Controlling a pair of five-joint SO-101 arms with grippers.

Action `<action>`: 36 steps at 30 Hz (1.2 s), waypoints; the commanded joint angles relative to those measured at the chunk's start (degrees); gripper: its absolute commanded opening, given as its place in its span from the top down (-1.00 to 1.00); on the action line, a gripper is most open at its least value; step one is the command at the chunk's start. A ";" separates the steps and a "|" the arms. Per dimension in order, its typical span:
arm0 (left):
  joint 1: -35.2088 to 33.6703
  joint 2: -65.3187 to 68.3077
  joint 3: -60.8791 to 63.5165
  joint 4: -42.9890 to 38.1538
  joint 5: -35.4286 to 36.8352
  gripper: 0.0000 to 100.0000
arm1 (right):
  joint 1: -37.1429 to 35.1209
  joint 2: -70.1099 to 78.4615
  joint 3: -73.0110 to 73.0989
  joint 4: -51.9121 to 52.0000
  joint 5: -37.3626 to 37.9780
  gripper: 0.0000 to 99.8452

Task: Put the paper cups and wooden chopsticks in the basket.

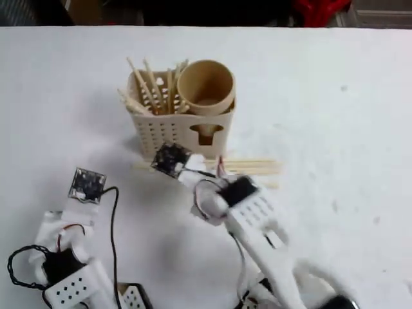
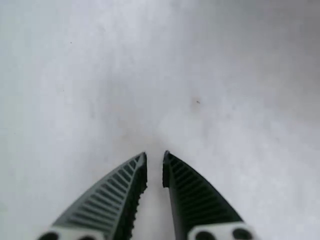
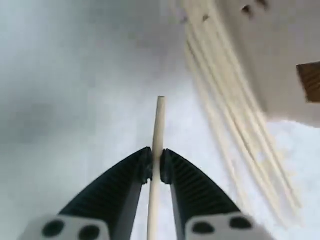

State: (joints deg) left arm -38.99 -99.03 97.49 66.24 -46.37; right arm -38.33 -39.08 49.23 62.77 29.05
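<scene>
A cream basket [image 1: 164,132] stands mid-table with one paper cup [image 1: 206,87] and several wooden chopsticks [image 1: 154,90] upright in it. More chopsticks [image 1: 254,167] lie flat on the table along its front wall; the right wrist view has them [image 3: 235,145] beside the basket [image 3: 270,55]. My right gripper [image 3: 156,161] is shut on a single chopstick [image 3: 159,120], low over the table just in front of the basket. My left gripper [image 2: 154,162] hovers over bare table with its fingers together and nothing between them.
The right arm [image 1: 251,209] stretches from the near edge up to the basket's front. The left arm [image 1: 77,257] sits folded at the near left corner, trailing a black cable [image 1: 113,225]. White tabletop [image 1: 335,116] spreads out on both sides of the basket.
</scene>
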 commanded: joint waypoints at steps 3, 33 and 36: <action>0.66 0.31 -0.18 0.35 0.00 0.85 | 0.31 -17.54 -16.79 9.98 -2.81 0.97; 0.66 0.31 -0.18 0.35 0.00 0.85 | -0.04 32.84 -77.54 -23.34 -26.81 0.96; 0.66 0.31 -0.18 0.35 0.00 0.85 | 0.22 34.68 -76.04 -22.90 -26.73 0.96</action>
State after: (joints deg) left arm -38.99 -99.03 97.49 66.24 -46.37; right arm -38.33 -4.53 -26.29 41.05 3.03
